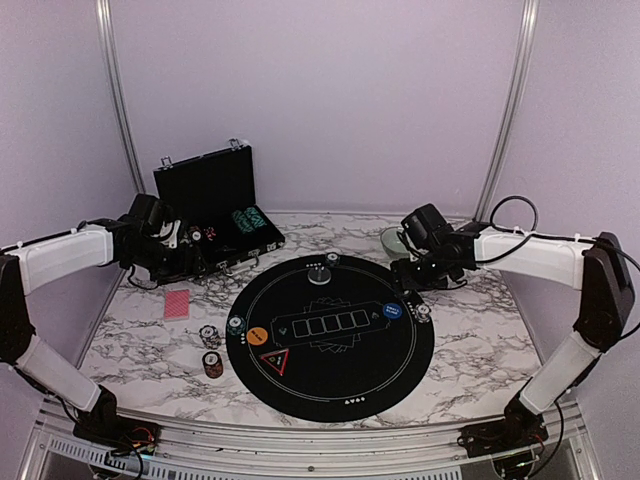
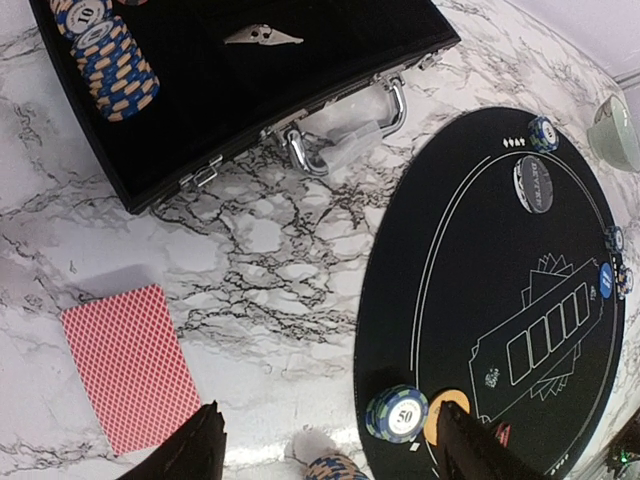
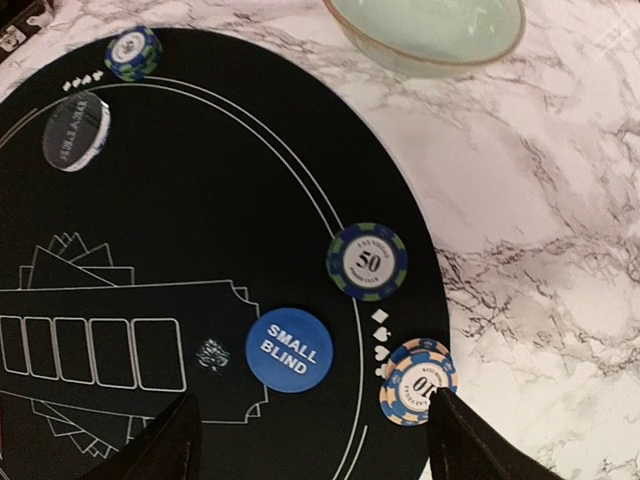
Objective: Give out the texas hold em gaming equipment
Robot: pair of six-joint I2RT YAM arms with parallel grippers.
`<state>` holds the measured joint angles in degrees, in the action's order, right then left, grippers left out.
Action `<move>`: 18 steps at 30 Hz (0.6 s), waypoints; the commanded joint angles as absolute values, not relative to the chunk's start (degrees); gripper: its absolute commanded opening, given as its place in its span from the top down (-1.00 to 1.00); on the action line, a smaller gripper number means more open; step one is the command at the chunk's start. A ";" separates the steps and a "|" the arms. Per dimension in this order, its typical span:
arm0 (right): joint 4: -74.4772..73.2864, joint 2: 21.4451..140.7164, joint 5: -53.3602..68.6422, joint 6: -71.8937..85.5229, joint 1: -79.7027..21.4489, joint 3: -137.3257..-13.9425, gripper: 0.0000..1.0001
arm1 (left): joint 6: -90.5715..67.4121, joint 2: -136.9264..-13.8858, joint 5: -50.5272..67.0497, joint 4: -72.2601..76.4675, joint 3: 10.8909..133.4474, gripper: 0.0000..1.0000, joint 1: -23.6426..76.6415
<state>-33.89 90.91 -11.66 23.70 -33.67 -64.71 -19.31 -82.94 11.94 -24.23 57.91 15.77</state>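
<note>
The round black mat [image 1: 330, 390] holds a blue small-blind disc [image 3: 289, 349], a 50 chip [image 3: 367, 261] and a striped 10 chip stack [image 3: 418, 381]. My right gripper [image 3: 315, 450] hangs open above them, one finger beside the 10 stack. A clear dealer disc [image 3: 76, 131] and another chip [image 3: 132, 52] lie at the mat's far side. My left gripper [image 2: 330, 455] is open over the marble near the case, with nothing held. Below it sit red-backed cards [image 2: 130, 365], a chip stack [image 2: 335, 468], a 50 stack [image 2: 397, 413] and an orange disc [image 2: 440, 415].
An open black case [image 1: 215, 205] with more chips [image 2: 105, 55] stands at the back left, its handle [image 2: 345, 140] facing the mat. A pale green bowl [image 3: 430, 30] sits at the back right. Two chip stacks [image 1: 211, 350] lie on the marble left of the mat.
</note>
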 commanded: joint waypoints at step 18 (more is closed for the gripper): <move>-27.23 94.71 -6.88 17.17 -36.03 -71.62 -0.50 | -25.89 -78.01 1.97 -32.89 51.33 -0.49 25.81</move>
